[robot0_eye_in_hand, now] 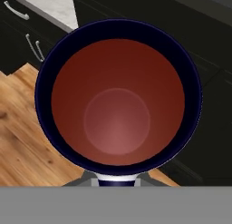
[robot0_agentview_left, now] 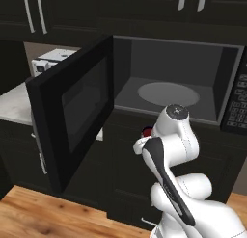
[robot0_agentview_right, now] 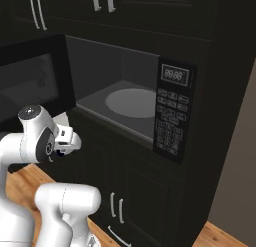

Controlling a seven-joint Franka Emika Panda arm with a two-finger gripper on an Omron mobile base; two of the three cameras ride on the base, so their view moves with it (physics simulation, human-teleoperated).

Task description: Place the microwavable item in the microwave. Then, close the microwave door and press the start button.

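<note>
One mug (robot0_eye_in_hand: 118, 105) btwn shut fingers.

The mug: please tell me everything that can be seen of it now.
The mug shows from above in the hand view: a round open mouth with a dark blue rim, a dark red inside and a paler round bottom, empty. It looks smooth like glazed ceramic. A dark blue part with a white band sits at its lower edge. It hangs over the wooden floor in front of dark cabinets, held by the shut pincer. In the left base view a bit of red peeks from behind the arm, below the microwave.
</note>
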